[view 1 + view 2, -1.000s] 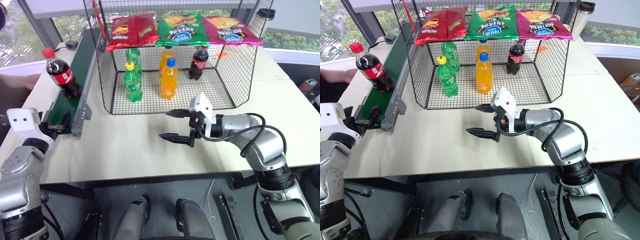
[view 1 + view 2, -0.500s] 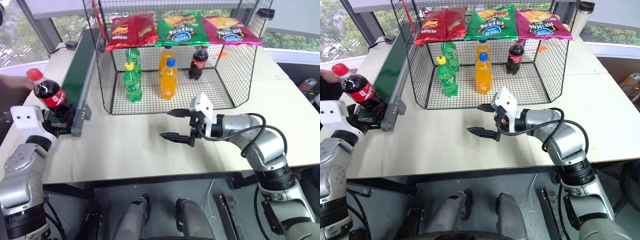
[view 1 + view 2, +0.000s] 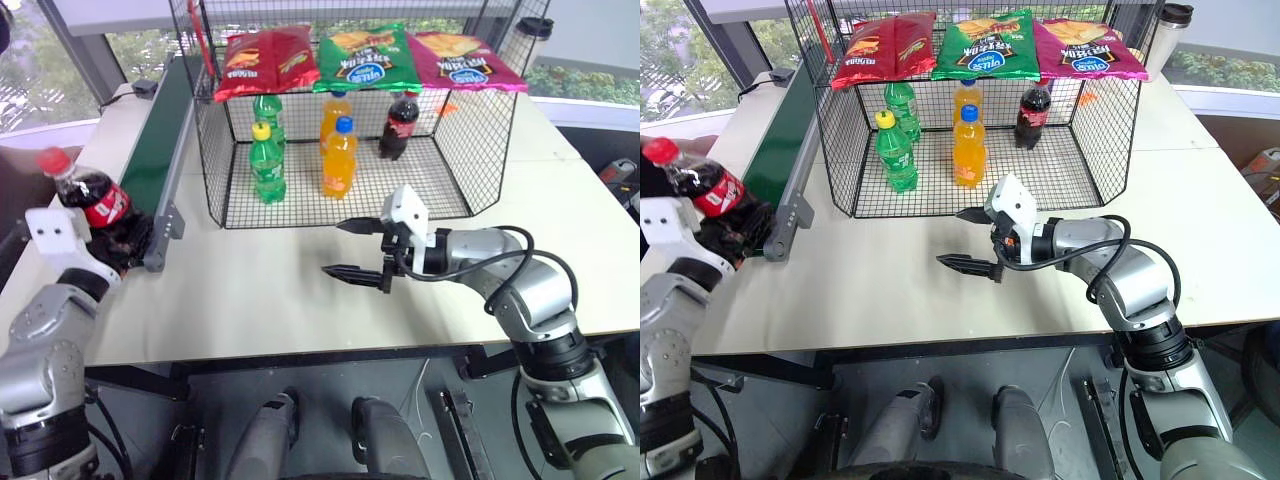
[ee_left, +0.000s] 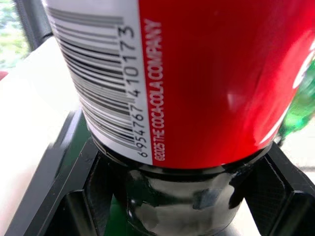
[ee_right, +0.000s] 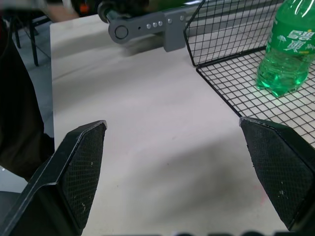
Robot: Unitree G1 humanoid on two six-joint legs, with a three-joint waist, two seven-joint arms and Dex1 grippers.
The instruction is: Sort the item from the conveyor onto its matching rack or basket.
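Observation:
The item, a small cola bottle with a red cap and red label, leans to the left at the near end of the conveyor, a dark green belt in a grey frame. My left gripper is shut on the bottle's lower part. In the left wrist view its black fingers press on the dark base under the red label. To the right stands the black wire basket. My right gripper hovers open over the table in front of the basket, pointing left, with nothing between its fingers.
Inside the basket stand green bottles, orange-drink bottles and another cola bottle. Chip bags hang along its top edge. A lidded cup stands at the back right. The table's front edge runs just below both grippers.
The cola bottle came down the belt to its near end. My left gripper shut on it and rose a little, tipping it left. The right arm kept still.

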